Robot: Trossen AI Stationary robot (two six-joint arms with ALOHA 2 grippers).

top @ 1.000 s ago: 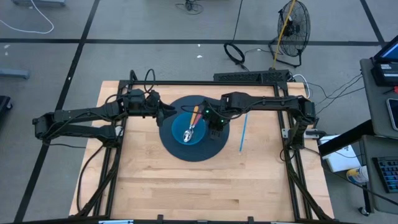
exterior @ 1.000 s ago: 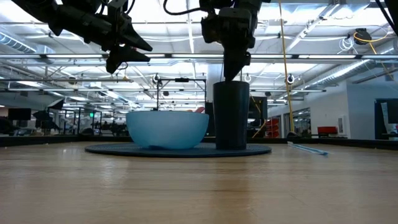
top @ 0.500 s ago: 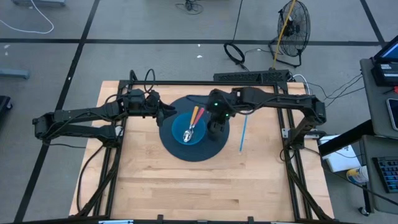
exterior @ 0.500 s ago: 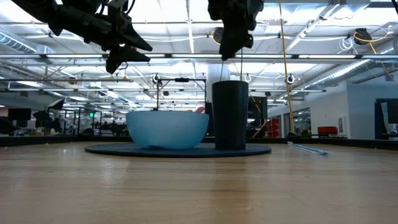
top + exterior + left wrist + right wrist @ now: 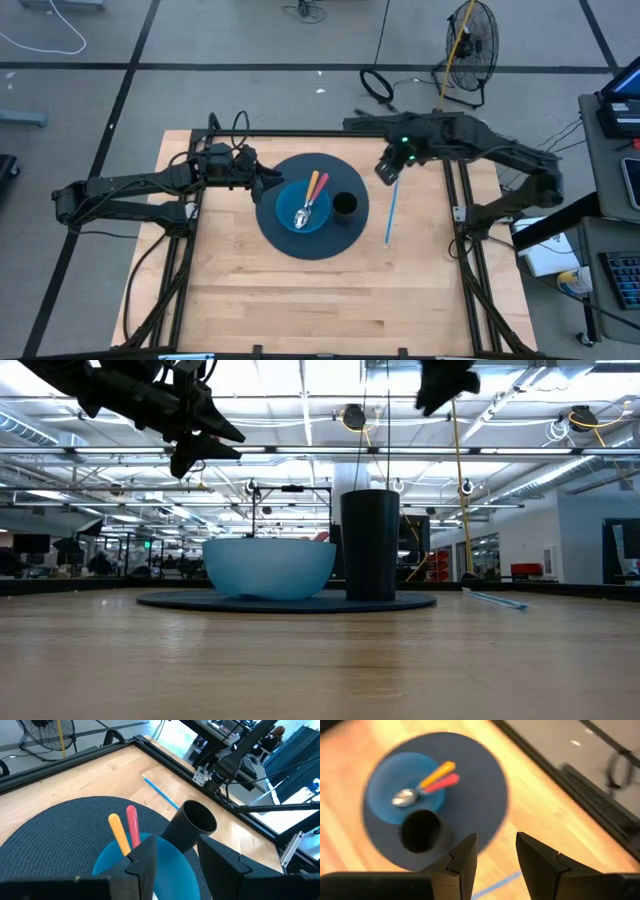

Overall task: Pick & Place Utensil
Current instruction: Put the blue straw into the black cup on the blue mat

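Wooden table [image 5: 300,300] carries my round dark mat [image 5: 290,170], with the blue bowl [image 5: 292,226] and black cup [image 5: 345,205] on it. Both utensils [image 5: 312,192] lie in the bowl. My right gripper [image 5: 388,170] hovers open, empty; left gripper [image 5: 262,184] open beside the bowl.

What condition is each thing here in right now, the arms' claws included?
Blue bowl: upright on the round mat, holding utensils.
Spoons: lying in the bowl, handles over its rim.
Dark cup: upright on the mat, looks empty.
Blue straw: flat on the table, off the mat.
Left gripper: open, empty.
Right gripper: open, empty.
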